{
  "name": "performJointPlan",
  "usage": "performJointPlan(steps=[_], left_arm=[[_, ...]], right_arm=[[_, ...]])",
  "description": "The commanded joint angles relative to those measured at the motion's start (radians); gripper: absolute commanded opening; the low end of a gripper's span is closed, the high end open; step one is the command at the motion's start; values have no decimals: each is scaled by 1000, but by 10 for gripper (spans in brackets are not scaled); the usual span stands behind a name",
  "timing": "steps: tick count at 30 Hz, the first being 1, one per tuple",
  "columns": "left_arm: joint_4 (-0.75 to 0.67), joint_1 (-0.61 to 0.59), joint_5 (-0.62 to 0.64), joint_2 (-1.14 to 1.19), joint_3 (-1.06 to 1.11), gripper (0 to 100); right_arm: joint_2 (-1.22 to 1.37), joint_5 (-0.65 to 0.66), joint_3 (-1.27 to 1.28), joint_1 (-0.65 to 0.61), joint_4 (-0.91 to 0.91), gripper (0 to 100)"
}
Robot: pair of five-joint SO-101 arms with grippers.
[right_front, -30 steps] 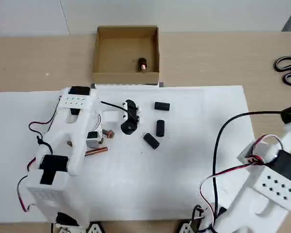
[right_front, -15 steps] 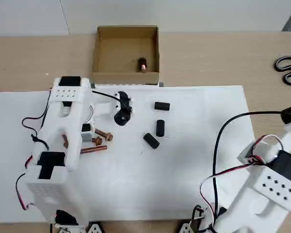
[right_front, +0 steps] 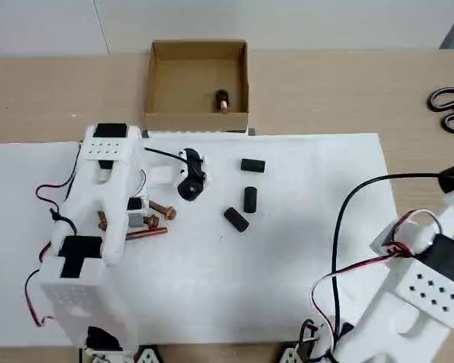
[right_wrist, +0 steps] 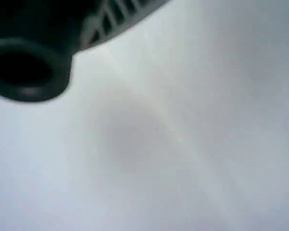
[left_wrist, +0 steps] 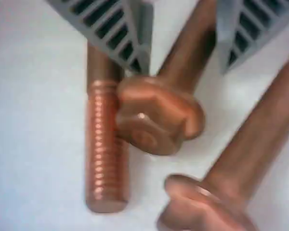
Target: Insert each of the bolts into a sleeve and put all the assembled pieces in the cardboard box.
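Several copper bolts (right_front: 160, 209) lie on the white sheet under my left gripper (right_front: 138, 218). In the left wrist view my left gripper (left_wrist: 183, 62) is open, its grey fingers (left_wrist: 120, 33) on either side of the shaft of one bolt (left_wrist: 159, 120). A threaded bolt (left_wrist: 106, 154) and another bolt (left_wrist: 231, 183) lie beside it. Three black sleeves (right_front: 250, 199) lie on the sheet's middle. The cardboard box (right_front: 160, 83) at the back holds one assembled piece (right_front: 223, 100). My right gripper (right_wrist: 62, 53) holds a black sleeve (right_wrist: 29, 72) just above the sheet; the right arm (right_front: 431, 280) is at the front right.
Scissors (right_front: 452, 106) lie at the far right of the wooden table. A black cable (right_front: 348, 204) runs from the right arm across the sheet's right edge. The white sheet (right_front: 272, 287) is bare at the front middle.
My left arm has swung a little to the left and its gripper now sits over the bolts. The right arm has not moved.
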Motion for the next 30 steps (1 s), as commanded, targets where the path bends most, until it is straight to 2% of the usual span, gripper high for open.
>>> performJointPlan(steps=[1, 11, 16, 19, 25, 30], left_arm=[[-20, 6, -163, -5, 1, 87], [-15, 31, -147, 75, -1, 85], [-15, 60, -138, 74, -4, 13], [-9, 68, -137, 72, -7, 5], [155, 71, -137, 72, -137, 5], [153, 71, -58, 43, -211, 5]], right_arm=[[-19, 2, -5, 7, -16, 3], [-19, 2, -5, 7, -18, 3], [-19, 2, -5, 7, -18, 3], [-19, 2, -5, 7, -16, 3], [-19, 2, -8, 7, -18, 3], [-22, 3, -12, 7, -18, 3]])
